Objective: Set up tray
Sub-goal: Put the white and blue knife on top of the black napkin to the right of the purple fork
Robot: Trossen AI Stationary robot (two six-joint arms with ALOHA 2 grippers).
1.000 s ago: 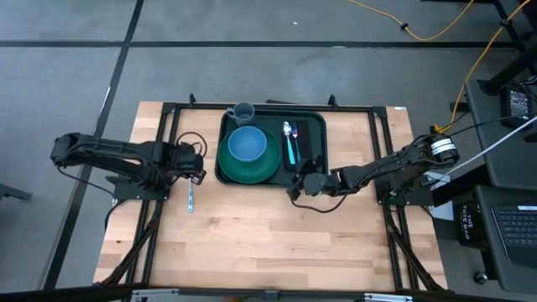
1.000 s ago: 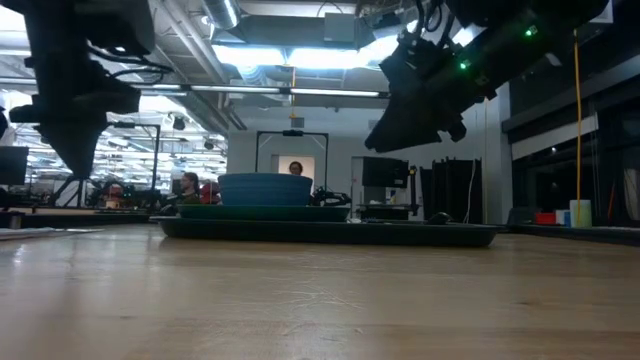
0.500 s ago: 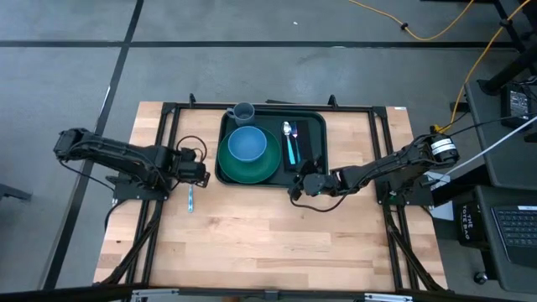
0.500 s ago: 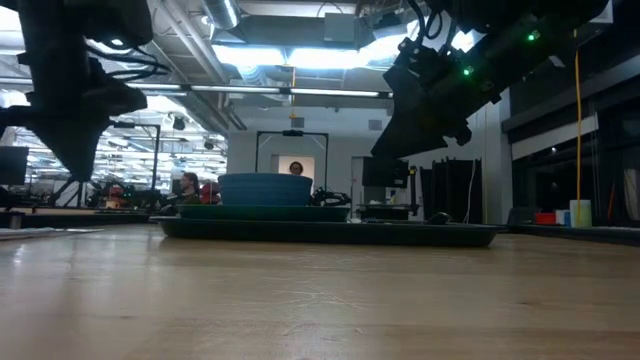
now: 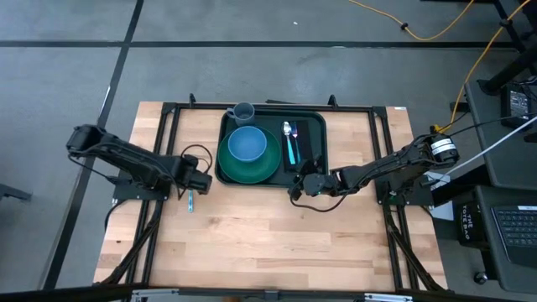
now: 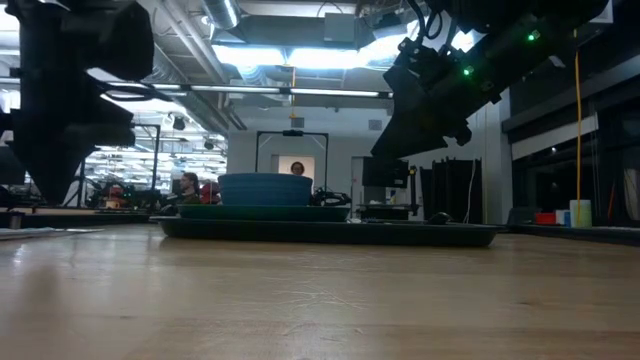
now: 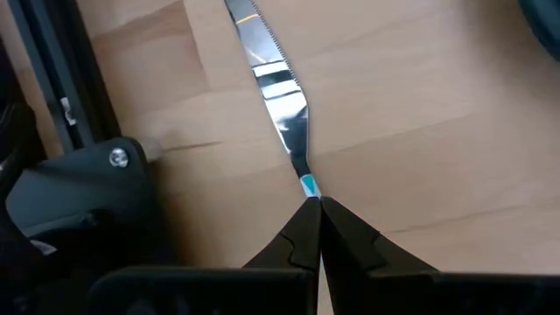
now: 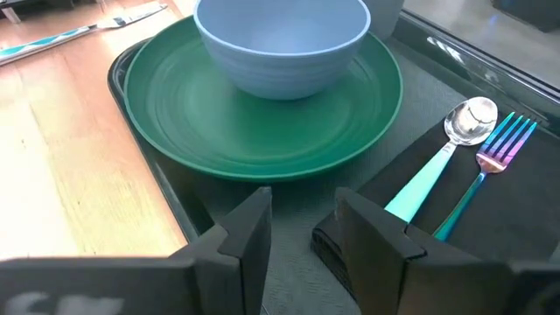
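Note:
The dark green tray [image 5: 315, 126] lies at the table's far middle. It bears a green plate [image 5: 252, 166] with a blue bowl [image 5: 247, 144], and a spoon [image 8: 437, 162] and a fork [image 8: 490, 166] on a black napkin [image 8: 516, 219]. A knife [image 5: 190, 202] lies flat on the wood left of the tray. My left gripper [image 7: 313, 210] hangs shut just above it, where blade [image 7: 278, 79] meets teal handle [image 7: 308, 185]; its fingers hide the rest of the handle. My right gripper [image 8: 302, 232] stands open over the tray's near right corner.
A grey cup [image 5: 243, 111] stands at the tray's far left corner. Black frame rails [image 5: 164, 143] run along the table's left and right sides. Bare wood [image 5: 268, 243] stretches across the near half. In the low view, people [image 6: 188, 185] show in the room behind.
My left gripper has gone toward the table's near edge and sunk, rolling a little at the wrist, and now hangs over the knife. It has stayed shut. The knife has not moved.

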